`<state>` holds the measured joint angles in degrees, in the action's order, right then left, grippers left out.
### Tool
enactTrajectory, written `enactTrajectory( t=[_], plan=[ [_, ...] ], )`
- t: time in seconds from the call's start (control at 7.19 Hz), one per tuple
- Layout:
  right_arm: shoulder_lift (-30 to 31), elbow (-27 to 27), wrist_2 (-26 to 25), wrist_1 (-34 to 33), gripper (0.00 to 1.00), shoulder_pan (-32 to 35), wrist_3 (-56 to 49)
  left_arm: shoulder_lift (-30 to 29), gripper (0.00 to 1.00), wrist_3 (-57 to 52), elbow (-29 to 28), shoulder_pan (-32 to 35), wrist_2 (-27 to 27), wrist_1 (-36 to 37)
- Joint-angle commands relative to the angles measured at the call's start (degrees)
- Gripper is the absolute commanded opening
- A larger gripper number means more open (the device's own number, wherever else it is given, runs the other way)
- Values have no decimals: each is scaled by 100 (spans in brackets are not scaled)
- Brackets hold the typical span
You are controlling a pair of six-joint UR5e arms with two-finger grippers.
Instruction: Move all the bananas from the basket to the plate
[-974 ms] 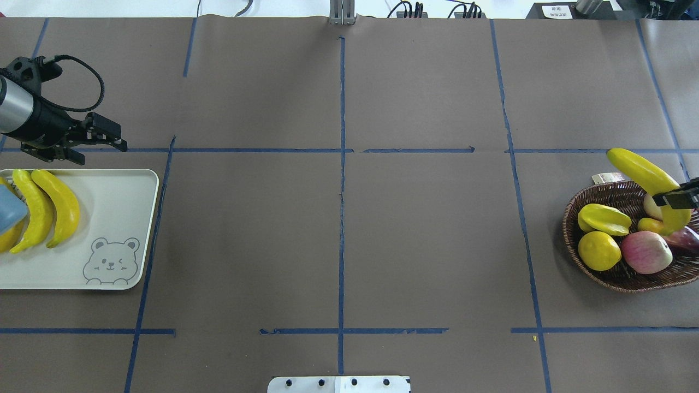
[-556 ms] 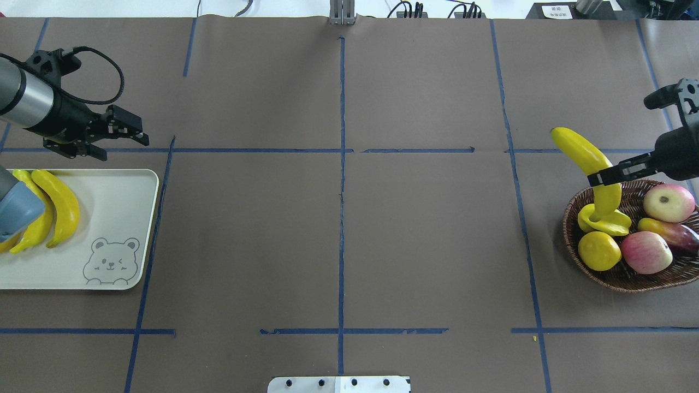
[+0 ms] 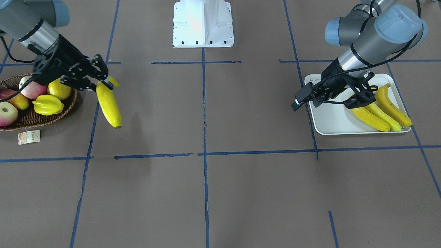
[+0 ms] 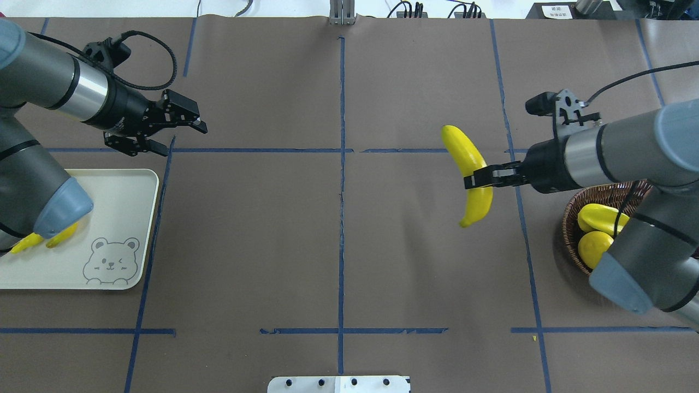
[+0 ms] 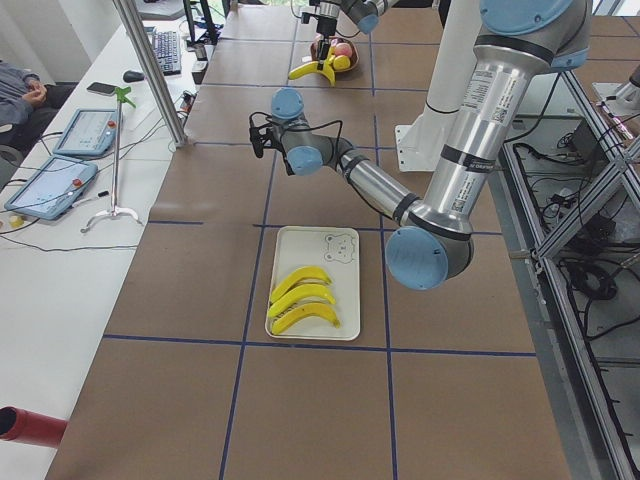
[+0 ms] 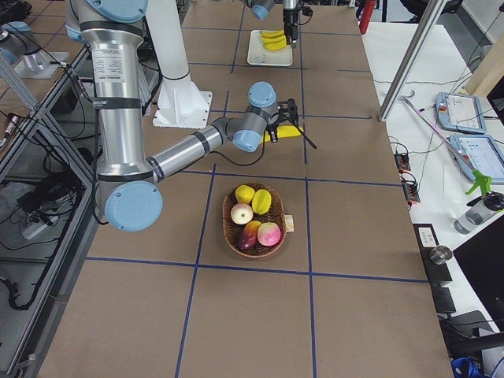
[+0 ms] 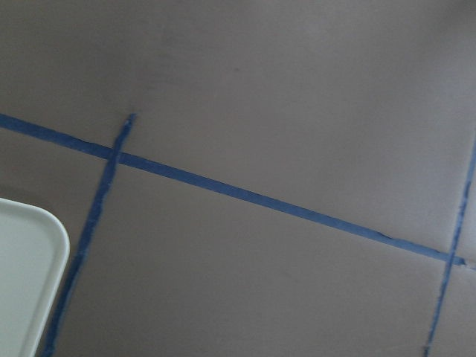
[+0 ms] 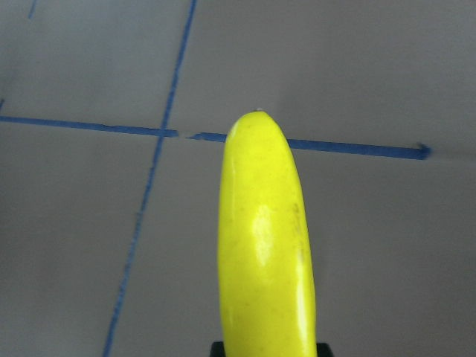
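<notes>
The right arm stretches level over the desk (image 4: 246, 245), the right tool (image 4: 474, 182) clamped on a glossy, curved yellow banana (image 4: 463, 154) held left of the woven basket (image 4: 571, 218). The left tool (image 4: 185, 139) hovers, jaws apart, beyond the smooth white plate (image 4: 125, 188), which holds three bananas (image 3: 379, 113).

Colours and patterns, bench (image 4: 246, 245) lot
Bench brown, blue tape (image 4: 341, 218) grid; held banana (image 4: 469, 180) glossy yellow; three bananas (image 3: 384, 117) yellow, one more orange; plate (image 4: 120, 202) off-white, grey bear-face print; basket (image 3: 38, 120) dark-brown weave; arms (image 4: 628, 153) grey, pale-blue caps.
</notes>
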<state>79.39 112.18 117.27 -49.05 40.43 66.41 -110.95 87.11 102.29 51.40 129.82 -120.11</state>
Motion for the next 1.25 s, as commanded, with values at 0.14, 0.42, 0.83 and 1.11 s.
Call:
enactTrajectory(
  t=[0.14,0.42,0.83,1.11],
  plan=[
    [-1053,-187,-870,53,8,-955,740,-654,100,850,-33,-332,-18,-83],
    [-1642,-529,-1625,45,8,-1413,1005,-988,100,1201,-112,-402,-27,-83],
    [-2120,-926,-1865,53,7,-1494,1233,-1271,98,1843,-121,-1007,-805,-83],
    [-2155,-926,-1866,53,7,-1502,1242,-1289,91,1941,-130,-1141,-985,-83]
  ],
)
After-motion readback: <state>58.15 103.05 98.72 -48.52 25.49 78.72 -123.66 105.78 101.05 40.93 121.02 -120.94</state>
